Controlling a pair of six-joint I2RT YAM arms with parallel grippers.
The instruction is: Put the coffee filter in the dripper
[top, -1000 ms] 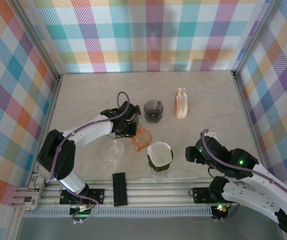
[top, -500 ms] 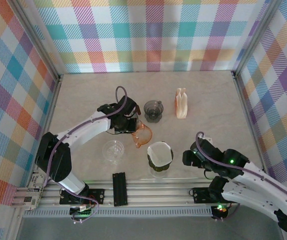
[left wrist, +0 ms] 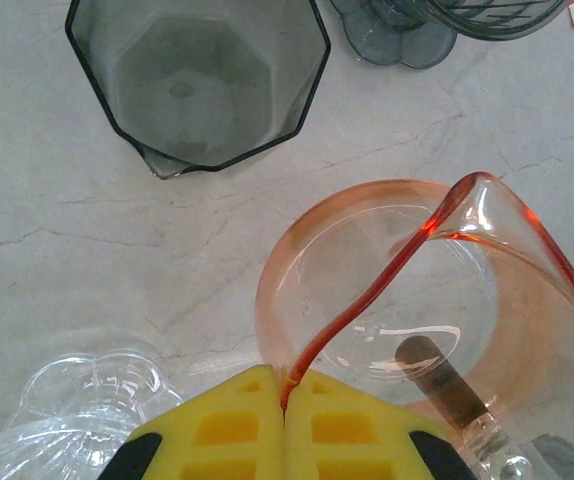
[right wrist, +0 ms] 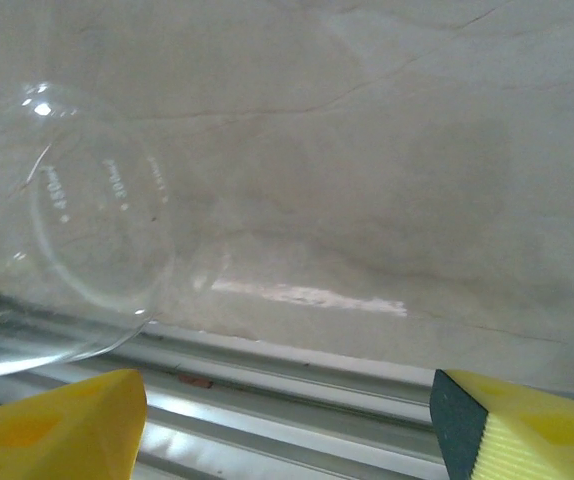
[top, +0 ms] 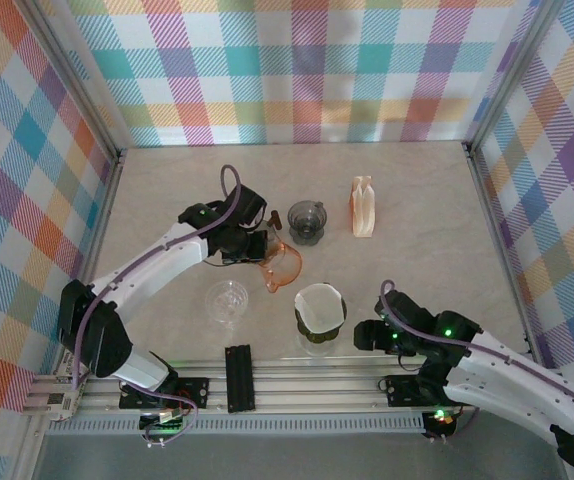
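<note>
**Marble-look table, plaid walls on three sides: filter sits in the carafe-top dripper**

Containers:
- The white coffee filter [top: 319,306] is open inside the dark dripper [top: 312,336]. That dripper sits on the glass carafe [right wrist: 97,230], which carries 400 ml-type markings and looks empty.
- Your left gripper [left wrist: 285,385] has its yellow fingers pinched shut on the rim of the orange dripper [top: 283,268]. This one is tilted and has nothing inside. You can't tell from these views whether it is clear of the table.
- The smoked grey cup [top: 307,222] stands just beyond the orange dripper and is empty.
- The fluted clear glass dripper [top: 227,300] stands on the near side of the left gripper and is empty.
- A stand of folded filters [top: 363,207] is upright, to the right of the grey cup and apart from it.

Edges and room:
- The carafe stands near the front aluminium rail [right wrist: 297,400].
- Your right gripper [top: 365,336] sits low beside the carafe on its right. Its fingers are spread wide with nothing between them.
- A black block [top: 239,376] lies on the rail, in front of the clear glass dripper.
- You have bare tabletop [top: 437,250] along the right side. There is more bare table in the strip under the back wall and in the far-left corner.
- The middle is crowded: the orange, grey and clear pieces all sit close around the left gripper.
</note>
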